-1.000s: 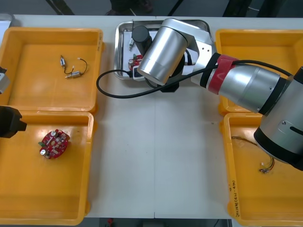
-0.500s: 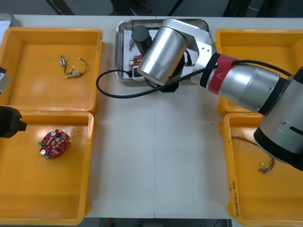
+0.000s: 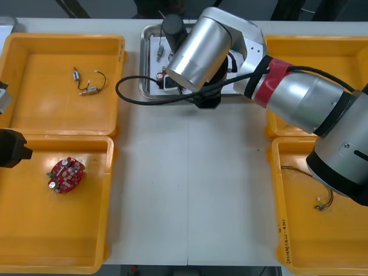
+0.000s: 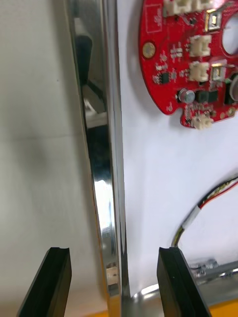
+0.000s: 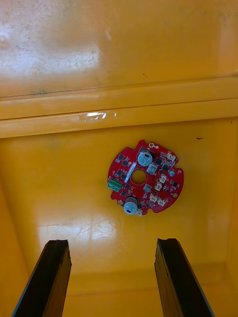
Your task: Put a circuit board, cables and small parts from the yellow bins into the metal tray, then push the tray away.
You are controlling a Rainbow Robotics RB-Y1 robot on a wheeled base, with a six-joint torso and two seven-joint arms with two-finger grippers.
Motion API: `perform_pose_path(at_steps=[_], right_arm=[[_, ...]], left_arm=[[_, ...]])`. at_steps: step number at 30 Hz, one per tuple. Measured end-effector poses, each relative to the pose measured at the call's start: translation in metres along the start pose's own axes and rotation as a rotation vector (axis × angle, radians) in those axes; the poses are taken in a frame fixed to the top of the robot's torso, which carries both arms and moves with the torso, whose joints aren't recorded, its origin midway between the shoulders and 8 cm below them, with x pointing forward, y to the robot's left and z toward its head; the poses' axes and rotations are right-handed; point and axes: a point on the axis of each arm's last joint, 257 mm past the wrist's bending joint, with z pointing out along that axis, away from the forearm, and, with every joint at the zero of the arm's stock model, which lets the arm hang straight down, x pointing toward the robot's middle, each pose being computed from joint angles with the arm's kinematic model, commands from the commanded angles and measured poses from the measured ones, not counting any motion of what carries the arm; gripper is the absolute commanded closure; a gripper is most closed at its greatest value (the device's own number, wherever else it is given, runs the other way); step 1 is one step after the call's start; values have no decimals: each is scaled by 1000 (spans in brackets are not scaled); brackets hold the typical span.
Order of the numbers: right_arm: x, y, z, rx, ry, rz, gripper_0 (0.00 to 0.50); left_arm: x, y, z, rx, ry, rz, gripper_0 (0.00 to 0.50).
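Observation:
The metal tray (image 3: pixel 147 63) lies at the table's far middle, white inside. It holds a round red circuit board (image 4: pixel 193 59), a red and yellow cable (image 4: pixel 208 203) and a small metal part (image 3: pixel 159 53). My right gripper (image 4: pixel 113 282) is open and straddles the tray's shiny rim (image 4: pixel 106 188), one finger over the table and one over the tray's inside. From the front the right arm's silver wrist (image 3: pixel 198 54) covers much of the tray. The arm's black cable (image 3: pixel 132 103) loops out over the tray's edge. My left gripper (image 5: pixel 113 277) hangs open above a second red circuit board (image 5: pixel 146 177).
The left gripper (image 3: pixel 11 148) is parked at the near-left yellow bin (image 3: pixel 57 241), where the second board (image 3: pixel 65 174) lies. Small metal parts with a black cable (image 3: pixel 86 83) lie in the far-left bin. A thin cable (image 3: pixel 325 200) lies in the near-right bin.
My right gripper has opened. The right arm has shifted toward the table's far edge, and the black cable's loop has shifted with it. The left arm has stayed still.

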Motion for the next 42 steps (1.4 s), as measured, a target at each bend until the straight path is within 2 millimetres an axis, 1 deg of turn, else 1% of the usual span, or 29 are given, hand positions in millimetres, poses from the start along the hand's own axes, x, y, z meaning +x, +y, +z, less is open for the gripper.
perform_pose_path(at_steps=[3,8,14,20,22,25,29,31,36,42], right_arm=[[3,-2,-18,-22,6,26,0],[10,-4,-53,-35,18,54,0],[35,5,-86,-76,50,110,0],[31,-11,-114,-5,-87,198,0],[34,-18,-123,19,-133,247,0],[44,-27,-134,35,-192,330,0],[68,-38,-145,63,-251,436,0],[83,-39,-147,70,-272,490,0],[124,-28,-142,38,-295,750,0],[173,-9,-134,12,-298,862,0]], left_arm=[[0,0,0,0,0,0,0],[0,0,0,0,0,0,0],[0,0,0,0,0,0,0],[0,0,0,0,0,0,0],[0,0,0,0,0,0,0],[0,0,0,0,0,0,0],[0,0,0,0,0,0,0],[0,0,0,0,0,0,0],[0,0,0,0,0,1,0],[0,0,0,0,0,1,0]])
